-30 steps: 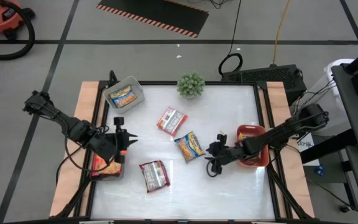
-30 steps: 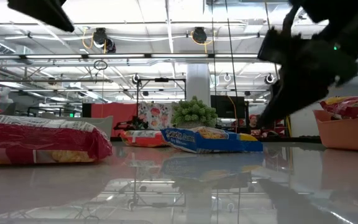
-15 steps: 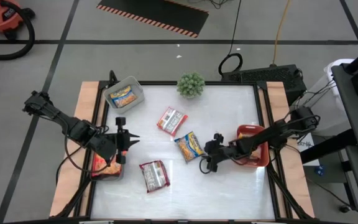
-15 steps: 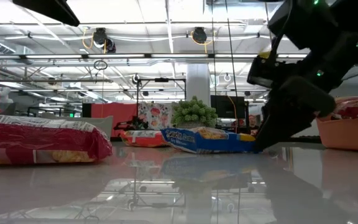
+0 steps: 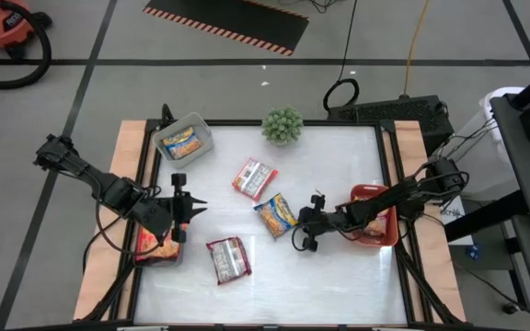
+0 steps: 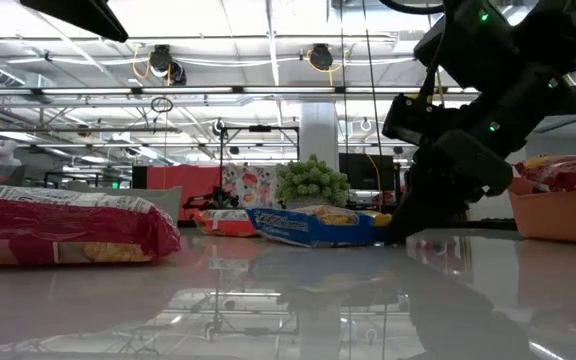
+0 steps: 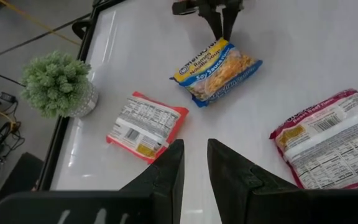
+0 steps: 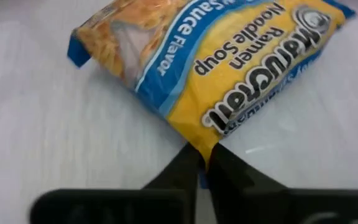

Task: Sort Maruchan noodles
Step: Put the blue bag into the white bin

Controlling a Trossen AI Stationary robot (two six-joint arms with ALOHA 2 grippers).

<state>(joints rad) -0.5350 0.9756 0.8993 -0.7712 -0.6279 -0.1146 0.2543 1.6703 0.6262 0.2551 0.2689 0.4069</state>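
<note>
A yellow-and-blue Maruchan packet (image 5: 274,213) lies flat near the table's middle; it also shows in the low view (image 6: 313,225). My right gripper (image 5: 298,230) is low on the table at the packet's right side, shut on its corner. My left gripper (image 5: 198,207) hovers at the table's left, narrowly open and empty (image 7: 194,146). One red-and-white packet (image 5: 254,177) lies flat farther back. Another red-and-white packet (image 5: 228,259) lies near the front. My right gripper pinches the yellow-and-blue packet's corner (image 8: 205,144) that points toward the table's right side, between its two fingertips (image 8: 188,158). The fingers come slanting down from the right, their ends at the table top (image 6: 398,232). The packet lies flat on the table.
A grey bin (image 5: 184,140) with a yellow packet stands at the far left. A bin (image 5: 159,246) with a red packet sits under my left arm. An orange bin (image 5: 375,195) with a red packet stands at the right edge. A green plant (image 5: 283,124) stands at the far edge.
My right gripper has gone down and toward the table's left, reaching the yellow-and-blue packet's corner. The packet has slid a little toward the left, staying flat on the table.
</note>
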